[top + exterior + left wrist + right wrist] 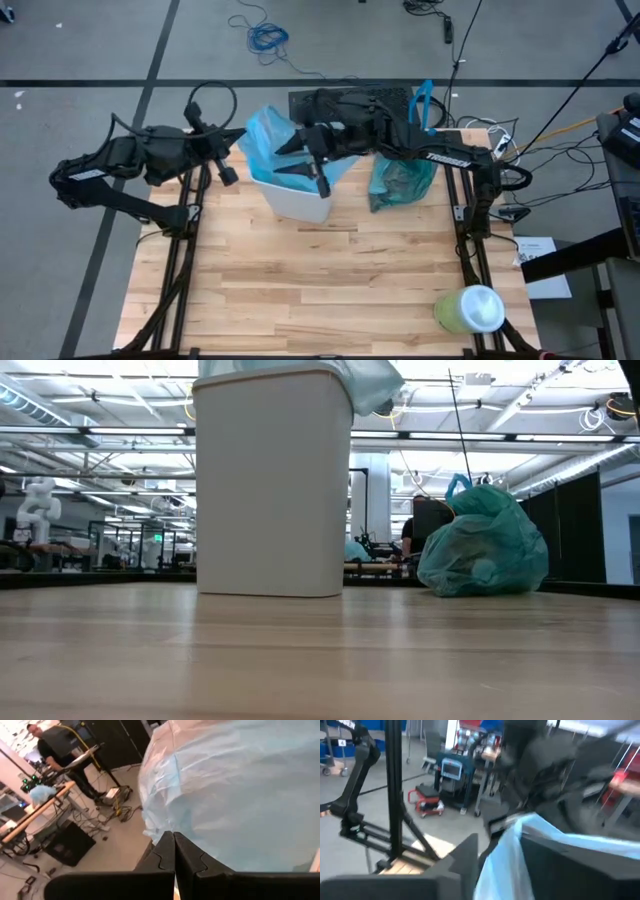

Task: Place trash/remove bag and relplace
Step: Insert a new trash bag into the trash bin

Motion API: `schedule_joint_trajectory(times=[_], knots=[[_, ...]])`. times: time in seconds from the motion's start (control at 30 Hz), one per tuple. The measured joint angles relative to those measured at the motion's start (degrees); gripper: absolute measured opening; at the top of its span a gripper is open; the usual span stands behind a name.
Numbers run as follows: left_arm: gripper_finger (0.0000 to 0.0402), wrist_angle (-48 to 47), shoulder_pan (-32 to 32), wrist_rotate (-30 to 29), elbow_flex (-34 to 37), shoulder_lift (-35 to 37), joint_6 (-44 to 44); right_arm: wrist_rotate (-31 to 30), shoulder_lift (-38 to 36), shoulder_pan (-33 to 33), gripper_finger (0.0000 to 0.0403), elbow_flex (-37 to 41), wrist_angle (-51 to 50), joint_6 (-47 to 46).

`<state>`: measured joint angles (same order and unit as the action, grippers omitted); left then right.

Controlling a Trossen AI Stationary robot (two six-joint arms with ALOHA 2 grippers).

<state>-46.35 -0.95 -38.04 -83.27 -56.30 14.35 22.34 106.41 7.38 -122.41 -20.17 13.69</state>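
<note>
The white bin [297, 198] stands upright at the table's far middle, with the sky-blue bag [268, 135] puffed up over its mouth and one fold [372, 385] hanging over its rim. The full teal bag [483, 545] rests on its bottom to the right of the bin, its blue handles [424, 100] up. My right gripper [292, 162] reaches level over the bin from the right, open, with blue film between its fingers. My left gripper [174, 851] is shut at the blue bag's left side [243, 135]. The trash is hidden. My left gripper's shut fingertips [167, 845] stand right at the blue bag's lower edge [165, 822]; whether any film is between them cannot be told. My right gripper's fingers are apart, and a strip of the blue bag's film [502, 862] runs between them, lying along the inner side of one finger [560, 865].
A pale-green container with a white top [470, 308] stands at the table's near right corner. The near half of the wooden table [320, 290] holds nothing else. Cables and stands lie on the floor beyond the far edge. A person [55, 745] stands at a bench in the room.
</note>
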Motion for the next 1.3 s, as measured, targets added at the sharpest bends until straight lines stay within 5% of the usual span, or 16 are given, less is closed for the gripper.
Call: schedule_joint_trajectory(times=[0.23,0.37,0.63,0.8,1.13,1.3], knots=[[0.0000,0.1,0.0,-1.7,5.2,1.3,-3.6,-0.5,-1.5,1.2,0.0204,0.1,-1.6,-1.1],[0.0000,2.4,0.0,-2.1,7.4,4.0,-4.0,-7.7,-6.3,1.4,0.0220,0.0,-2.3,2.1],[0.0000,4.0,0.0,-1.9,7.7,6.9,-4.8,-22.8,-14.1,-2.2,0.0203,0.0,-8.3,10.4],[0.0000,3.9,0.0,-1.6,7.7,7.4,-5.0,-25.1,-15.9,-3.4,0.0193,0.0,-22.0,3.1],[0.0000,3.6,0.0,-5.4,7.7,10.2,-5.1,-26.1,-11.2,-7.3,0.0212,0.0,-32.0,-0.8],[0.0000,3.6,0.0,-5.5,7.7,11.3,-5.1,-39.4,-6.2,-11.6,0.0179,0.0,-33.7,1.2]])
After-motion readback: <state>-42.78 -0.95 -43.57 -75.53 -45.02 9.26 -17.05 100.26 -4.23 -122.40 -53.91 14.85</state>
